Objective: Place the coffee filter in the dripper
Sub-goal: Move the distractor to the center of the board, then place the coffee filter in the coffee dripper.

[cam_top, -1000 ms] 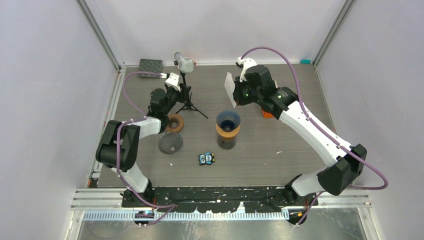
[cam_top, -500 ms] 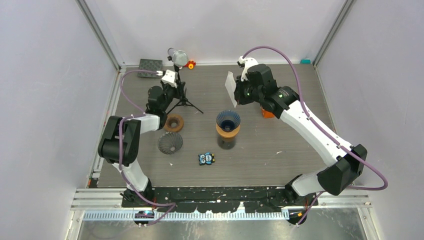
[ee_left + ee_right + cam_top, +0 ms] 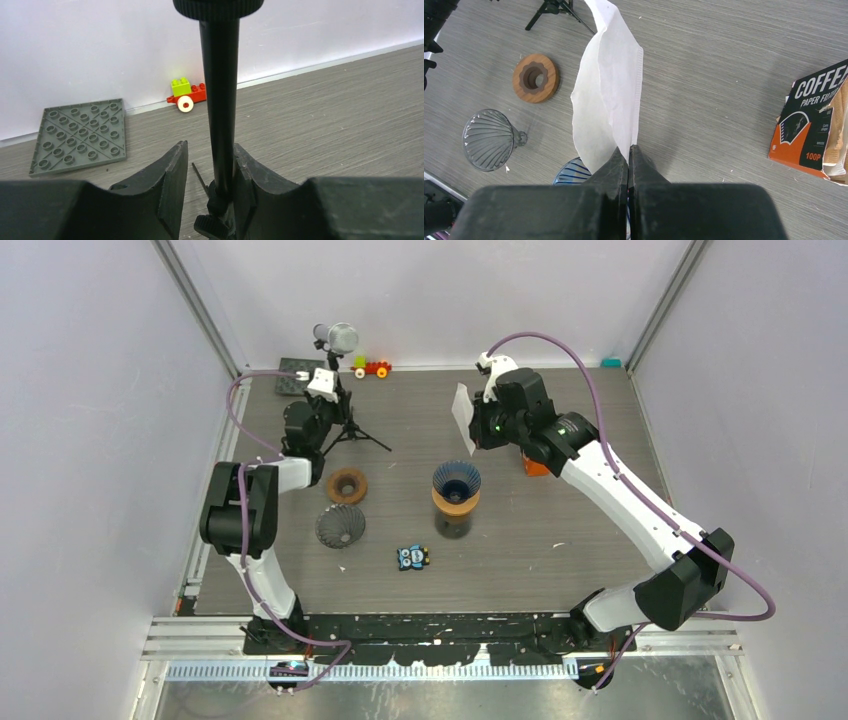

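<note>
Centre the coffee filter [image 3: 609,95] over the blue dripper [image 3: 456,481] at mid-frame before lowering. The paper hangs flat and folded, so seat it squarely in the cone before release. The right gripper [image 3: 629,150] is clamped tight on the filter's edge, with the arm extended toward upper centre, beyond the dripper. At upper left, the left gripper [image 3: 209,152] is partly open around the microphone stand [image 3: 218,90].
</note>
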